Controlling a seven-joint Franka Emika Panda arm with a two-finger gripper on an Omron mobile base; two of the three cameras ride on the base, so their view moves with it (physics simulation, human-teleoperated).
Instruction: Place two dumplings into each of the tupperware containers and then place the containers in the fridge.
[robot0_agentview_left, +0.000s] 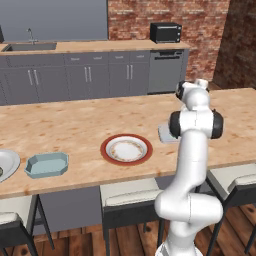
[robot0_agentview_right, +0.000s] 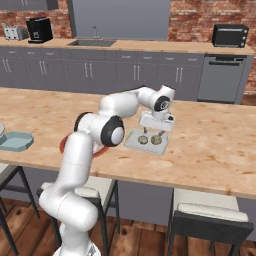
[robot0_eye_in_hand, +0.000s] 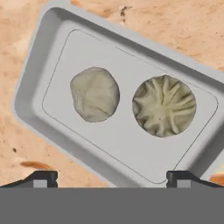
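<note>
The pale grey-white tupperware container lies on the wooden island counter and holds two dumplings, one smooth and one pleated. My gripper hangs open just above it, its fingertips spread wide, touching nothing. From the right base view the gripper points down over that container, with both dumplings inside. The light blue tupperware container sits empty far to the left, also seen as the blue tub. The fridge is out of view.
A red-rimmed plate lies between the two containers. The edge of a grey plate shows at the far left. Stools stand under the counter's near edge. Cabinets, a sink and a microwave line the back wall.
</note>
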